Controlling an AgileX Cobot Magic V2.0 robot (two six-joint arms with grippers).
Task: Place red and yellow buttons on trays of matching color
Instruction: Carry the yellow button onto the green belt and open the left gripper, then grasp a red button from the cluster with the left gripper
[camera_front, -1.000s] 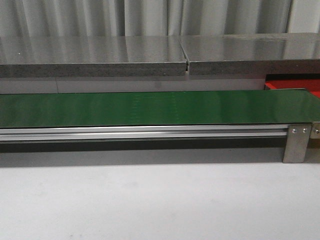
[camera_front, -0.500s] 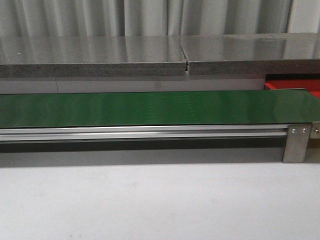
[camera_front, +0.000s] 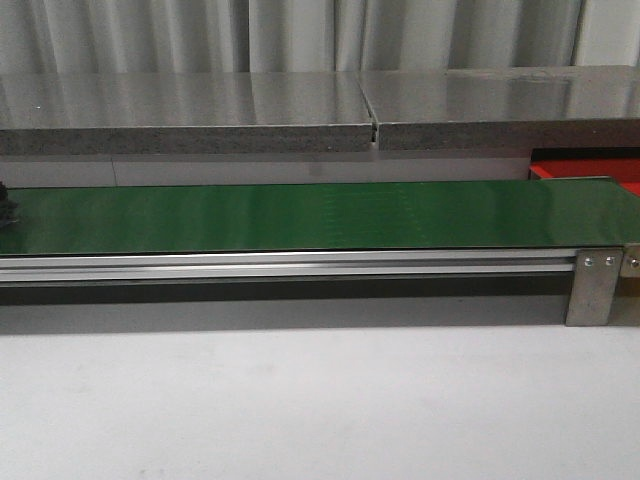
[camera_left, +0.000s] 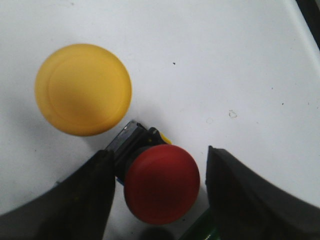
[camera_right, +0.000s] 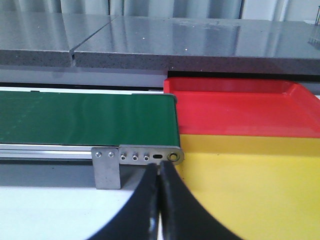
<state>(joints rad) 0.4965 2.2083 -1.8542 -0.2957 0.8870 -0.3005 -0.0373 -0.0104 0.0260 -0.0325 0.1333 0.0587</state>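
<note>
My left claw (camera_left: 157, 192) is spread open over the white tabletop (camera_left: 225, 60), and a red button (camera_left: 161, 184) sits between its two dark fingers (camera_left: 80, 200), low in the left wrist frame. The red cap is clear of the far finger, while the dark body of the button lies close against the near one; I cannot tell whether they touch. A yellow button (camera_left: 83, 89) rests on the tabletop at the upper left of that frame, just beside the red one, its cap facing the camera.

My right claw (camera_right: 160, 210) is closed, its fingers pressed together at the bottom centre of the right wrist frame, holding nothing. Beyond it the green belt (camera_right: 87, 121) ends at a metal bracket (camera_right: 136, 162). To the right of the belt's end lie two trays: the yellow tray (camera_right: 250, 185) nearer, the red tray (camera_right: 240, 107) behind it, the two touching edge to edge. What shows of both trays holds no buttons.

In the front frame the belt runs across the middle, a dark object (camera_front: 6, 207), too small to identify, shows at its left edge, and a corner of the red tray peeks out at the right edge.
</note>
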